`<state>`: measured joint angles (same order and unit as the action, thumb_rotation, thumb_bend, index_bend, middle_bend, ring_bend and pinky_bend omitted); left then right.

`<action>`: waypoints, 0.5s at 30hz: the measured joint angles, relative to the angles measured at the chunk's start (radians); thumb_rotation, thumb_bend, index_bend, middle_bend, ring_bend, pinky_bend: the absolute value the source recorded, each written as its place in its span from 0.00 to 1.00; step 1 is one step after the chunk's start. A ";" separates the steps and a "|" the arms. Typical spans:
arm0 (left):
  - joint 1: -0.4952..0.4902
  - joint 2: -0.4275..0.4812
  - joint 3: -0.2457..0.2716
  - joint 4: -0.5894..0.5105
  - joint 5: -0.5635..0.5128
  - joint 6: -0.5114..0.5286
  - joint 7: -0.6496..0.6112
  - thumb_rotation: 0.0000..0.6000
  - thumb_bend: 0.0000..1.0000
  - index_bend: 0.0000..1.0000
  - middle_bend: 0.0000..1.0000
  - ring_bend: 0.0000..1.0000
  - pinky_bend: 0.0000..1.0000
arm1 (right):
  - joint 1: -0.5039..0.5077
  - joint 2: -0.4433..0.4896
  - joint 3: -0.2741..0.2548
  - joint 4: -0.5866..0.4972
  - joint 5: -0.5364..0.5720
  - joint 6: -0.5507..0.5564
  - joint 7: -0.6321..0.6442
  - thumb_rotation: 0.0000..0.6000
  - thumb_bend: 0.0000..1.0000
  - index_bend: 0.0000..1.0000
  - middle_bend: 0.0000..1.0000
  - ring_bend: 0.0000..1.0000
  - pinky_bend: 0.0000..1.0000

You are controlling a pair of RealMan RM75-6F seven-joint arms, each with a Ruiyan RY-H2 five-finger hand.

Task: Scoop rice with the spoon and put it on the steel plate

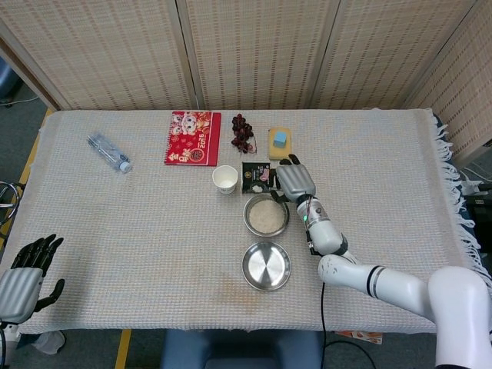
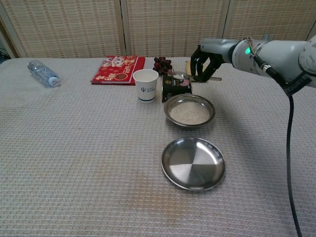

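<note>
My right hand [image 1: 295, 182] [image 2: 203, 63] is raised above the far side of the rice bowl [image 1: 267, 215] [image 2: 189, 111] and grips a metal spoon [image 2: 183, 76] by its handle. The spoon's bowl holds a little white rice [image 1: 264, 188] and hangs over the black packet [image 2: 176, 87] behind the rice bowl. The empty steel plate [image 1: 266, 266] [image 2: 193, 163] lies just in front of the rice bowl. Far off at the table's near left corner, my left hand [image 1: 23, 279] hangs with fingers spread and nothing in it.
A white paper cup [image 2: 145, 85] stands left of the black packet. Behind are a red booklet [image 2: 117, 69], dark grapes [image 2: 163, 64] and a yellow sponge with a blue block [image 2: 196, 62]. A plastic bottle [image 2: 43, 73] lies at the far left.
</note>
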<state>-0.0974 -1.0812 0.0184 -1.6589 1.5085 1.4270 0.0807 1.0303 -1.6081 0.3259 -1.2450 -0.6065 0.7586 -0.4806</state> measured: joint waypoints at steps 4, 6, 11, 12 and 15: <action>0.001 0.008 0.007 -0.011 0.009 -0.005 -0.009 1.00 0.42 0.00 0.00 0.00 0.10 | 0.052 -0.026 0.019 0.036 0.068 0.000 -0.025 1.00 0.38 0.95 0.56 0.14 0.02; 0.000 0.012 0.010 -0.015 0.013 -0.008 -0.013 1.00 0.42 0.00 0.00 0.00 0.10 | 0.082 -0.040 0.028 0.058 0.103 0.001 -0.043 1.00 0.38 0.95 0.56 0.14 0.01; 0.002 0.018 0.014 -0.015 0.026 -0.004 -0.024 1.00 0.42 0.00 0.00 0.00 0.10 | 0.149 -0.076 0.041 0.117 0.175 0.005 -0.095 1.00 0.38 0.95 0.56 0.14 0.01; 0.003 0.018 0.014 -0.015 0.028 -0.002 -0.026 1.00 0.42 0.00 0.00 0.00 0.10 | 0.160 -0.083 0.042 0.129 0.186 0.005 -0.104 1.00 0.38 0.95 0.56 0.14 0.01; 0.005 0.020 0.015 -0.014 0.031 0.002 -0.031 1.00 0.42 0.00 0.00 0.00 0.10 | 0.198 -0.111 0.044 0.173 0.218 0.002 -0.137 1.00 0.38 0.95 0.56 0.14 0.01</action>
<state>-0.0923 -1.0609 0.0338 -1.6727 1.5394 1.4290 0.0501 1.2285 -1.7190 0.3695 -1.0715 -0.3881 0.7610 -0.6178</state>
